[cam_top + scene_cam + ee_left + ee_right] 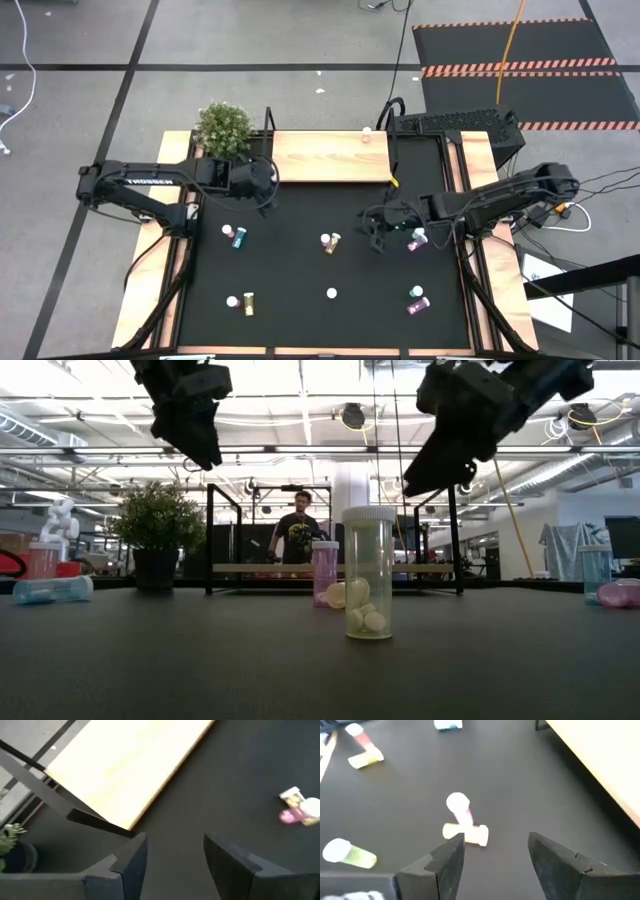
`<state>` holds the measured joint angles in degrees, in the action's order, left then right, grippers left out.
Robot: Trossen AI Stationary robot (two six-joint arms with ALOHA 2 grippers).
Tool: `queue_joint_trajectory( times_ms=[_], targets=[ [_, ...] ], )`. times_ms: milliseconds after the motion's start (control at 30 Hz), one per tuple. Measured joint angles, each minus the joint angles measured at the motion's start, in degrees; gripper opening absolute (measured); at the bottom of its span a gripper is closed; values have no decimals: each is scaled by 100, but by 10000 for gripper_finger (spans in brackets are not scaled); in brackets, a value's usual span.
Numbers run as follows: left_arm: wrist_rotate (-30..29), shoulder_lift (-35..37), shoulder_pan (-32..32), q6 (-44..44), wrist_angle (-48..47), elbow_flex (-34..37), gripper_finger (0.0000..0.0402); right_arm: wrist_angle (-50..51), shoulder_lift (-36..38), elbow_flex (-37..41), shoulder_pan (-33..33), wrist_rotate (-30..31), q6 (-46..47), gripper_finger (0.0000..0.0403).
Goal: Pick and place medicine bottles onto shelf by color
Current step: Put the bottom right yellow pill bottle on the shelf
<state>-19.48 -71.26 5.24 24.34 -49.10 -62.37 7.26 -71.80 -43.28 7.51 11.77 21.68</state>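
The shelf (pixel 330 156), a light wooden board with black posts, stands at the table's far side with one small bottle (pixel 367 132) at its far edge. A pink bottle stands beside a lying yellow one (pixel 330 242) at the table's middle; both show in the right wrist view (pixel 466 832). A pale green bottle (pixel 369 572) stands upright nearer the front. My left gripper (pixel 268 190) is open and empty above the table, near the shelf's left end (pixel 125 775). My right gripper (pixel 378 235) is open and empty, above the table just right of the pink-and-yellow pair.
More bottles lie in pairs: pink and teal at the left (pixel 238 236), pale and yellow at the front left (pixel 241 301), two close under the right arm (pixel 416 240), and teal and pink at the front right (pixel 417 299). A potted plant (pixel 223 128) stands at the far left. A person (pixel 298 528) stands beyond the table.
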Motion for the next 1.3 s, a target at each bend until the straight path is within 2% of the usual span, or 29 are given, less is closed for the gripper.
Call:
queue_joint_trajectory(
  times_ms=[133, 233, 333, 467, 600, 733, 833, 933, 1033, 1167, 1233, 1300],
  targets=[
    [274, 0, 211, 9, 212, 0, 195, 1148, 311, -312, 19, -7, 859, 212],
    [338, 0, 311, -58, 670, 0, 195, 1236, 447, -303, 43, -304, 1127, 212],
    [351, 0, 411, -263, 1391, 0, 195, 998, 294, -209, -55, -635, 1168, 212],
    [808, -85, 510, -447, 2220, 0, 195, 226, -419, -142, -514, -1298, 2294, 212],
    [1255, -120, 506, -674, 2304, -1, 195, -749, -1145, -147, -637, -1830, 3349, 212],
    [1472, -204, 459, -770, 1777, 10, 195, -1247, -1575, -147, -457, -2209, 3973, 212],
    [1499, -322, 369, -825, 1644, 17, 195, -1409, -1619, -147, -58, -2345, 3102, 212],
    [1517, -491, 294, -1094, 1598, 125, 195, -1523, -1582, -156, 395, -1783, 1515, 212],
    [1518, -684, 247, -1231, 1613, 187, 195, -1816, -1566, -154, 716, -1539, -223, 212],
    [1518, -962, 173, -1044, 1616, 229, 195, -2317, -1803, -156, 939, -1618, -2372, 212],
    [1518, -1106, 118, -846, 1656, 227, 195, -2840, -1997, -153, 979, -1803, -2698, 213],
    [1519, -1231, 40, -551, 1620, 235, 195, -3434, -2239, -156, 981, -2062, -2608, 217]
  ],
)
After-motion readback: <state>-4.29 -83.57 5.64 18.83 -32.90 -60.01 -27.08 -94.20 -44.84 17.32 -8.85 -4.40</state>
